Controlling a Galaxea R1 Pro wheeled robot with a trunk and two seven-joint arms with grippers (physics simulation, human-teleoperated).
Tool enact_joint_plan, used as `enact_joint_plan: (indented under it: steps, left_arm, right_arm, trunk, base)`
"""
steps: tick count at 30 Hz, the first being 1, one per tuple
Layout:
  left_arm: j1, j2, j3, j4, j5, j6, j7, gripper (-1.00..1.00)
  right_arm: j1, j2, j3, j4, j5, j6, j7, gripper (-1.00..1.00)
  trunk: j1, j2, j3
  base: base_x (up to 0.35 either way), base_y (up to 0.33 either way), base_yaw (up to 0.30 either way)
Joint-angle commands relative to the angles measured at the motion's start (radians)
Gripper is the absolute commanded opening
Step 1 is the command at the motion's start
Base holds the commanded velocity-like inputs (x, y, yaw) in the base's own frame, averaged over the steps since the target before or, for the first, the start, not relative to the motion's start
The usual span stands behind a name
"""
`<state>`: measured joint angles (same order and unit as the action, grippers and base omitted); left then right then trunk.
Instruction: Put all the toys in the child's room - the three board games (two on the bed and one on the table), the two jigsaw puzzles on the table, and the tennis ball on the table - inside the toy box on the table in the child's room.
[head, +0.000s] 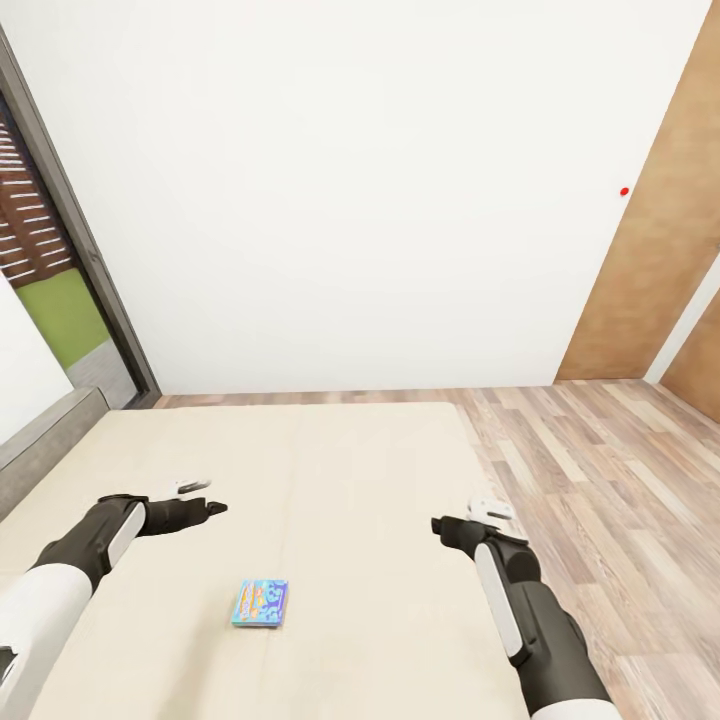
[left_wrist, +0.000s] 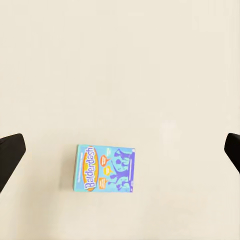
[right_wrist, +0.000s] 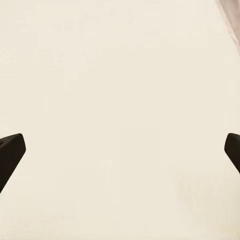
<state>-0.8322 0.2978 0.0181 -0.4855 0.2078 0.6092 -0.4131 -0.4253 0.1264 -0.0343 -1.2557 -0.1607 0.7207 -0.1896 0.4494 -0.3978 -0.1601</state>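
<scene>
Bedroom: bed (head: 300, 470), plank floor (head: 600, 470)

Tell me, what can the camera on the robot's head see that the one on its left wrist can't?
The head view alone takes in both arms, the right gripper, the white wall, the window and the plank floor. The left wrist view alone makes the title "Balderdash" readable, with the left gripper wide open. Both show the blue board game lying flat on the cream bed.

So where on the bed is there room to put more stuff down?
Nearly everywhere. The bed carries just one flat blue board game, lying between the two arms near the robot. The cover is bare from the game up to the far edge by the white wall, and across to the wood floor side. Nowhere looks crowded.
</scene>
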Motion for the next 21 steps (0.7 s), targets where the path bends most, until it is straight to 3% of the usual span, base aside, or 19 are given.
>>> enact_joint_plan:
  steps: [1, 21]
  left_arm:
    - [-0.001, 0.0, 0.002, -0.001, 0.004, 0.007, -0.001, 1.0]
    - [-0.001, -0.002, 0.002, -0.001, 0.004, 0.003, -0.001, 1.0]
  right_arm:
    - [-0.001, 0.0, -0.002, -0.002, -0.011, 0.004, -0.007, 1.0]
    - [0.0, 0.01, 0.007, -0.013, -0.009, 0.014, -0.01, 1.0]
  trunk:
    - [0.001, -0.002, -0.002]
    - [0.001, -0.002, -0.012]
  base:
    - [0.0, 0.0, 0.0]
    - [0.0, 0.0, 0.0]
